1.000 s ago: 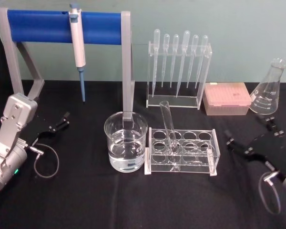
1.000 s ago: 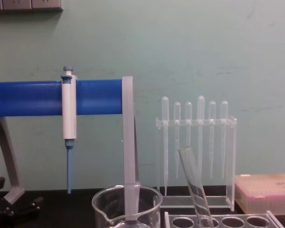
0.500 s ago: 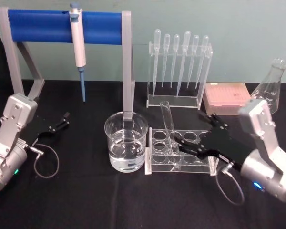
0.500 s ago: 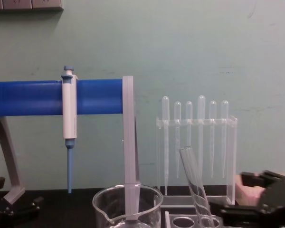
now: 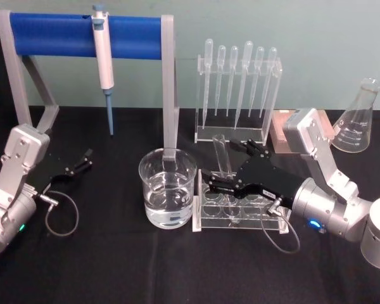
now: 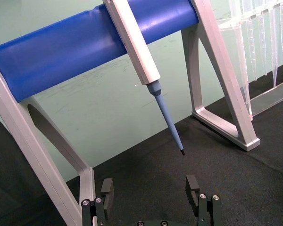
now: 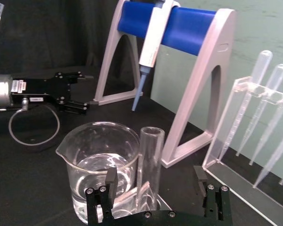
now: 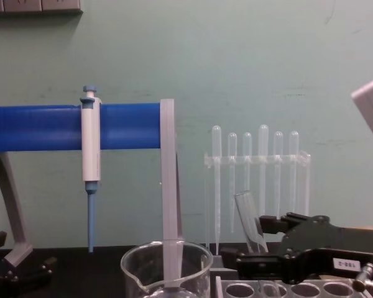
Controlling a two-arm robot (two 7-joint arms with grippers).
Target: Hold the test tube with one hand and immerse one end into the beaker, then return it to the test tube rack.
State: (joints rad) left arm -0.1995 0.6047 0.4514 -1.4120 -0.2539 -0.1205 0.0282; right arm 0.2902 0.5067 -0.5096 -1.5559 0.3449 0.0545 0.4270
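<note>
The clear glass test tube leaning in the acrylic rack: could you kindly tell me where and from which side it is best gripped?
I would grip the clear glass test tube on its bare stretch above the acrylic rack, from the robot's right: the wide glass beaker crowds its left. The open black right gripper straddles it there. The left gripper sits parked.

**Even overhead light, soft glints on glass**

Diffuse light spreads evenly over the pale green wall (image 8: 267, 62). The matt black tablecloth (image 5: 114, 266) soaks it up, so shadows there are faint. Small white glints sit on the rim and water of the wide clear glass beaker (image 5: 153, 174); a soft sheen runs along the blue cylindrical bar (image 5: 50, 35).
</note>
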